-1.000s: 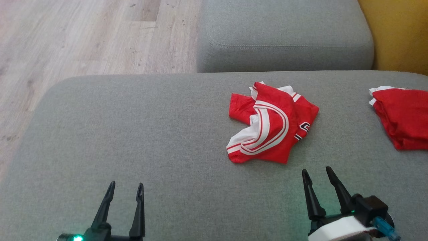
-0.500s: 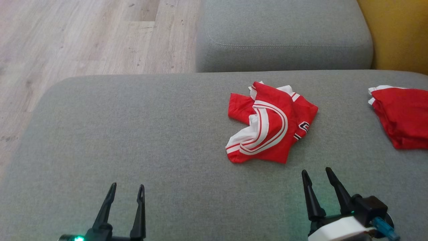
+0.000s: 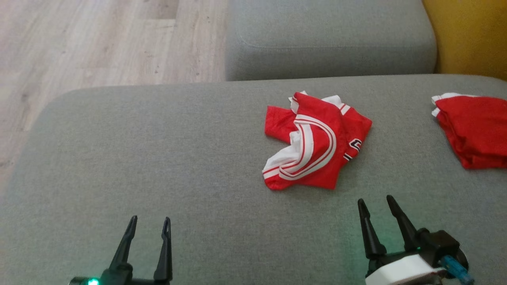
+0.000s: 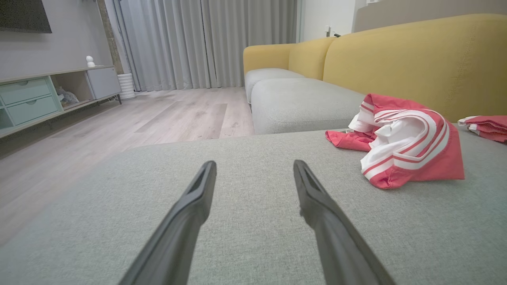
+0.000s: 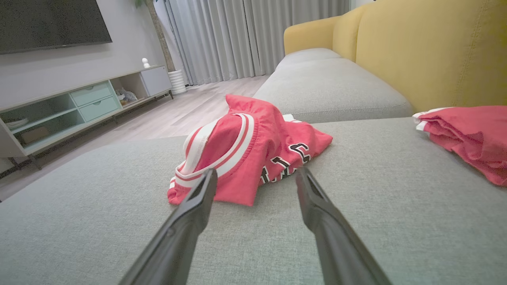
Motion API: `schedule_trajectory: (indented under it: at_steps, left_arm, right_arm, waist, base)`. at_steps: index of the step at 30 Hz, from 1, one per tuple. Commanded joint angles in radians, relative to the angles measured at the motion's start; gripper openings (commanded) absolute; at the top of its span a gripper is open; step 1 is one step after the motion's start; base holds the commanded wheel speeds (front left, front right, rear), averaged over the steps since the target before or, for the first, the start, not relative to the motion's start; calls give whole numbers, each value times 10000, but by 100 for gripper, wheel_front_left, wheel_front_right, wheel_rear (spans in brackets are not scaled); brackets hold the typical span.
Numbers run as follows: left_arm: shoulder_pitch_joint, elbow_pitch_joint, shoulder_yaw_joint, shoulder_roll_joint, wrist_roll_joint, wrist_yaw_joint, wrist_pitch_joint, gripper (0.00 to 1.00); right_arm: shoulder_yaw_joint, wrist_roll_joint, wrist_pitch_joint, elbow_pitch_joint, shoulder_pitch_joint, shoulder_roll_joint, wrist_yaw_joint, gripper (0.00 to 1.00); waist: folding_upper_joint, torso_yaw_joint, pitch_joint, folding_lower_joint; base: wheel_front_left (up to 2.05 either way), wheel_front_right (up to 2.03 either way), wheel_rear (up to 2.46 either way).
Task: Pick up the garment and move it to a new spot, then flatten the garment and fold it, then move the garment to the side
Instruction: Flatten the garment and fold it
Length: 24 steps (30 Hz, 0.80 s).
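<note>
Garment point(image 3: 313, 150) lying crumpled on grey seat cushion point(image 3: 158, 166), right of centre: red jersey, white trim, nothing touching it. Right gripper point(image 3: 375, 200) sitting near its front edge, fingers standing apart, gripping nothing; left gripper point(image 3: 150, 218) waiting well aside, fingers likewise apart. Step judged: first pick-up. Advising pinching raised fold with right gripper, not flat hem — lifting clear before carrying, avoiding second red pile point(image 3: 471, 130) lying well apart to right.
</note>
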Motion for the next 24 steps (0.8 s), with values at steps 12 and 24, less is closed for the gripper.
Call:
schedule_trajectory:
  at_steps: [12,24]
  left_arm:
    - [-3118,1502,-930,106,310,-889,-95,100]
    - [-5739,3817,-3243,986,-53,-1096,-95,100]
  right_arm:
    - [656,-704,-38,-1354,-1056,-28,67,100]
    - [743,-391,-38,-2081,-1544,-28,67,100]
  waist:
    - [0,-1634,1858,0]
    - [0,-3446,3094,0]
  base:
    - [0,0,0]
    - [0,0,0]
